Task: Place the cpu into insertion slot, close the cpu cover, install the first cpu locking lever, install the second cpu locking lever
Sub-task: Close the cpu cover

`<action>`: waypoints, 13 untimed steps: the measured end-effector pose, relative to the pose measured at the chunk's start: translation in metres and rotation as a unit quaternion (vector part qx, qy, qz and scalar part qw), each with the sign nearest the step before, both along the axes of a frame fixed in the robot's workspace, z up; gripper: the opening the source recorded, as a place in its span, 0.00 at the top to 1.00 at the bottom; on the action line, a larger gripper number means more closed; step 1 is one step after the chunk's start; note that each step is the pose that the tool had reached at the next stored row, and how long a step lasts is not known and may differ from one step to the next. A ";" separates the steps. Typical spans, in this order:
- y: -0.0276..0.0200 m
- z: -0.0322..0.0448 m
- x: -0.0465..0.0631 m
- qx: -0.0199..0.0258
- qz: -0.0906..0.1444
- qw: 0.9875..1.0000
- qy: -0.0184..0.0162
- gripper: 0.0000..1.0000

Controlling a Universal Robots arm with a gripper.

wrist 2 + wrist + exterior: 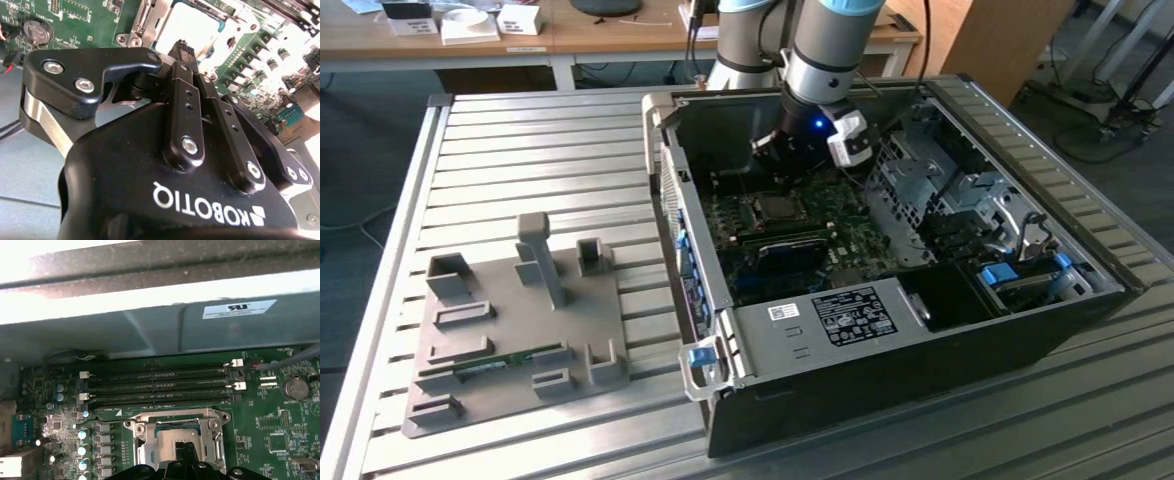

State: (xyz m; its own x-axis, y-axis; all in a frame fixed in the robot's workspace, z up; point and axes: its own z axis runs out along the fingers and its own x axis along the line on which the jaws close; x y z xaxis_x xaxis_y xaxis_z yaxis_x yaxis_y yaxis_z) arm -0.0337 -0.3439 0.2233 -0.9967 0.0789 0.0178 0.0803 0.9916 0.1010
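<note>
Exterior view: the arm reaches into the open computer case (pixel 881 360), with the gripper (pixel 777 160) hovering at the far end of the motherboard (pixel 847 235), just beyond the insertion slot (pixel 771 210).

Second wrist view: the fingers (pixel 186 100) look pressed together with nothing between them. Their tips sit right above the cpu cover (pixel 142 22), and the cpu (pixel 192 25) shows bright through its window.

First wrist view: the cpu's seated and the cover looks folded flat over it, the memory slots (pixel 155 386) just beyond.

So I'd say we're at the locking levers, though I can't tell if either's latched. That calls for a careful fingertip push without scraping the board.
</note>
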 end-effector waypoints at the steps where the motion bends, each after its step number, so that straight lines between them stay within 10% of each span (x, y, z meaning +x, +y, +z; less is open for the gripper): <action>1: 0.0000 -0.0003 0.000 0.001 0.004 1.000 -0.001 0.89; 13: 0.0000 -0.0036 0.000 0.003 0.043 0.999 -0.004 0.89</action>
State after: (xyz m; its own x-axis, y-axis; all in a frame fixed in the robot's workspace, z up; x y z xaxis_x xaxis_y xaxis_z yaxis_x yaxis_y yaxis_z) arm -0.0338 -0.3439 0.2197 -0.9999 -0.0072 0.0109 -0.0060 0.9941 0.1079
